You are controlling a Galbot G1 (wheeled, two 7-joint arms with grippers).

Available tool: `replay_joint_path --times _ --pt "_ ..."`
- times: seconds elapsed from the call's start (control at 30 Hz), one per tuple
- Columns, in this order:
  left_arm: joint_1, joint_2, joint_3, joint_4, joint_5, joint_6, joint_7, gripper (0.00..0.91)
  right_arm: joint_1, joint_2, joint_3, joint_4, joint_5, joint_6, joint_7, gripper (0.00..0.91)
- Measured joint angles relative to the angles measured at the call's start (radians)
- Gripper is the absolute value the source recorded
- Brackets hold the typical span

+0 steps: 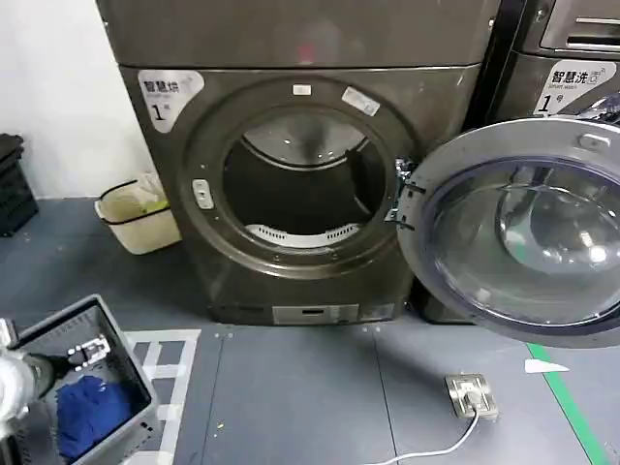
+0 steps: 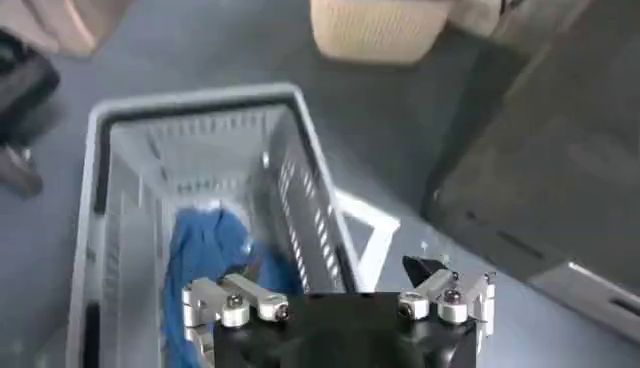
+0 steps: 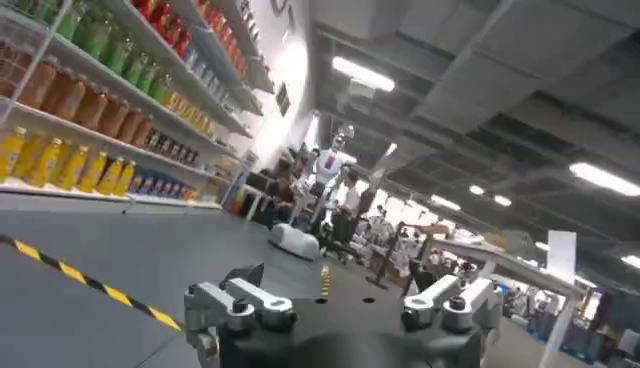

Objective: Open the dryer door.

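Note:
The dryer door point(image 1: 523, 232) stands swung wide open to the right of the grey dryer point(image 1: 291, 271). Its grey inner face and clear bulging bowl face me, and the dark round drum opening point(image 1: 302, 184) is exposed. My left gripper point(image 1: 85, 354) hangs low at the left over a basket, far from the door. In the left wrist view that gripper point(image 2: 335, 285) is open with nothing between its fingers. My right gripper point(image 3: 335, 278) is open and empty, and its wrist view looks out across the room toward shelves of bottles point(image 3: 90, 90).
A grey laundry basket point(image 1: 68, 315) holding a blue cloth point(image 1: 82, 407) sits at the lower left, also seen as the basket point(image 2: 200, 105) with the cloth point(image 2: 210, 250). A beige bin point(image 1: 136, 213) stands left of the dryer. A second machine point(image 1: 572, 68) stands behind the open door. A floor socket point(image 1: 472, 395) and cable lie in front.

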Motion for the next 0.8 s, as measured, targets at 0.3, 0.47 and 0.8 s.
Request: replay_joint_path --times 0.3,0.47,0.8 --pt "-0.021 0.057 -0.039 0.063 -0.235 0.0 -0.108 0.907 -0.001 0.004 -0.005 0.001 0.0 0.003 -0.006 0.907" --pt "-0.032 0.087 -0.061 0.1 -0.317 0.0 -0.125 0.907 -0.003 0.005 -0.005 0.001 0.001 0.003 -0.008 0.907" --pt "-0.058 0.148 -0.061 0.161 -0.419 0.0 -0.169 0.907 -0.002 0.012 -0.013 0.004 0.001 0.011 -0.017 0.907"
